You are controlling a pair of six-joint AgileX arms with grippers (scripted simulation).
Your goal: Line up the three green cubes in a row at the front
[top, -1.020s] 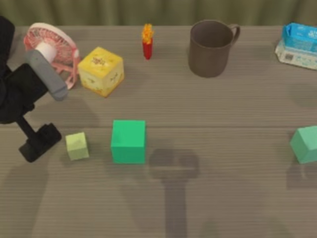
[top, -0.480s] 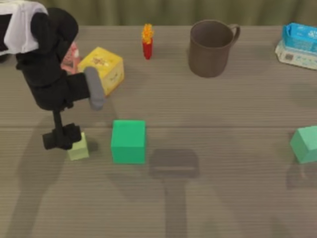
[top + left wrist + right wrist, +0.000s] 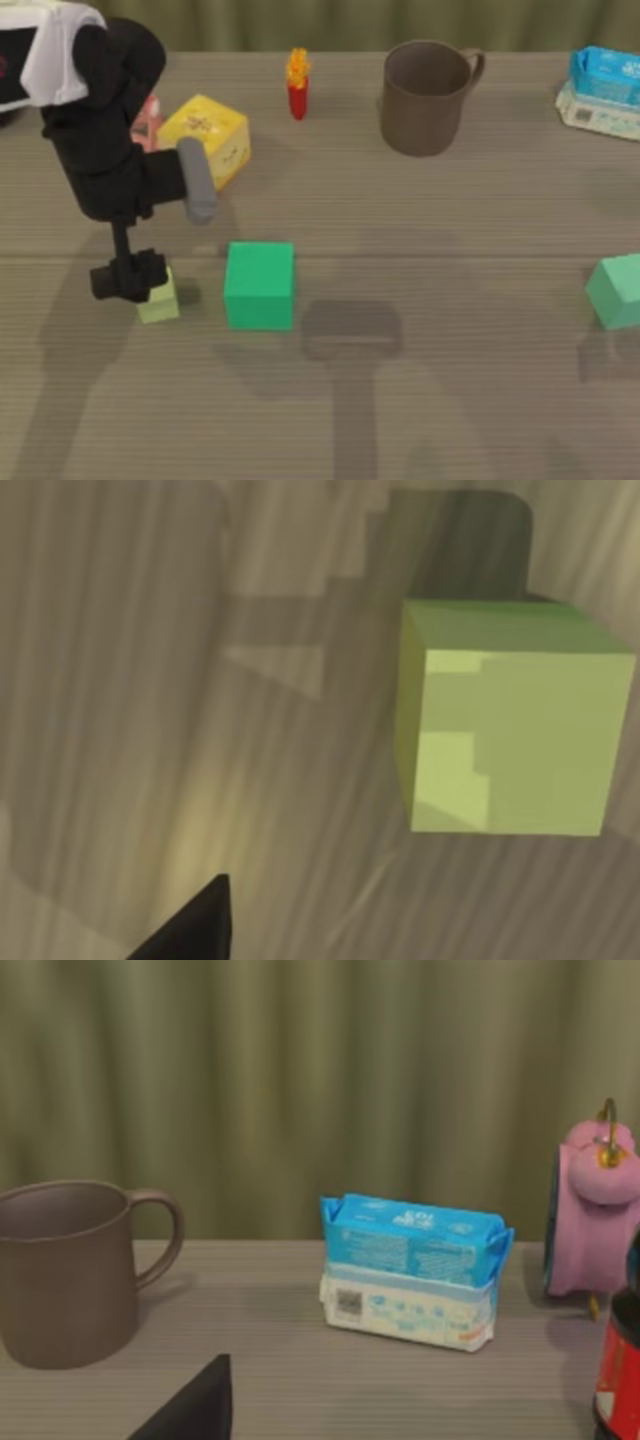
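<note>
Front row, left to right: small pale yellow-green cube [image 3: 158, 300], with the left gripper [image 3: 128, 277] directly over its left part, finger spread not discernible; bright green cube [image 3: 259, 285] just beside; teal-green cube [image 3: 616, 291] far off at the right edge. Behind: yellow patterned cube [image 3: 208, 137], brown mug [image 3: 424, 95]. Right arm out of the top view.
</note>
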